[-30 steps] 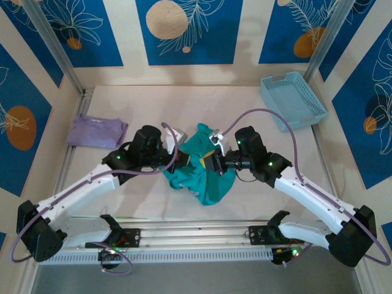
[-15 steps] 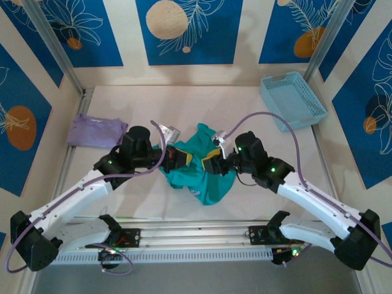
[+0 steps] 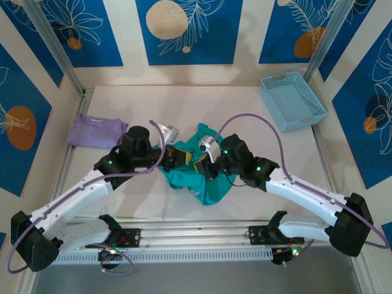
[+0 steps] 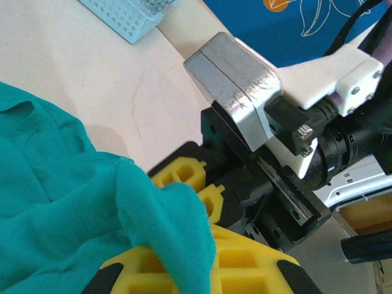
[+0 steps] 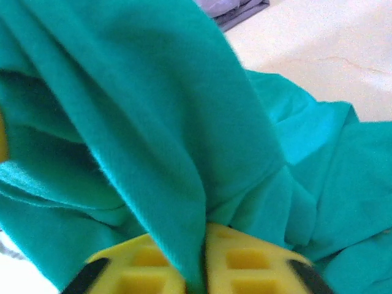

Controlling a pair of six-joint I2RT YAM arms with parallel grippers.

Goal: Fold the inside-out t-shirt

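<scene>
The teal t-shirt (image 3: 209,185) lies crumpled at the middle of the table, between my two arms. My left gripper (image 3: 184,160) reaches in from the left and is shut on a fold of it. In the left wrist view the cloth (image 4: 55,202) drapes over the closed yellow jaws of that gripper (image 4: 199,269). My right gripper (image 3: 206,166) faces it from the right, a few centimetres away, its yellow fingertips (image 4: 181,176) close in front of the left ones. The right gripper (image 5: 201,275) is shut on a raised ridge of t-shirt (image 5: 153,110).
A folded lavender garment (image 3: 97,130) lies at the left side of the table. A light blue plastic basket (image 3: 292,100) stands at the back right. The table's metal rail (image 3: 196,236) runs along the near edge between the arm bases.
My right gripper opened briefly, moved left toward the left gripper and shut again on the cloth. The left arm rose slightly, still holding.
</scene>
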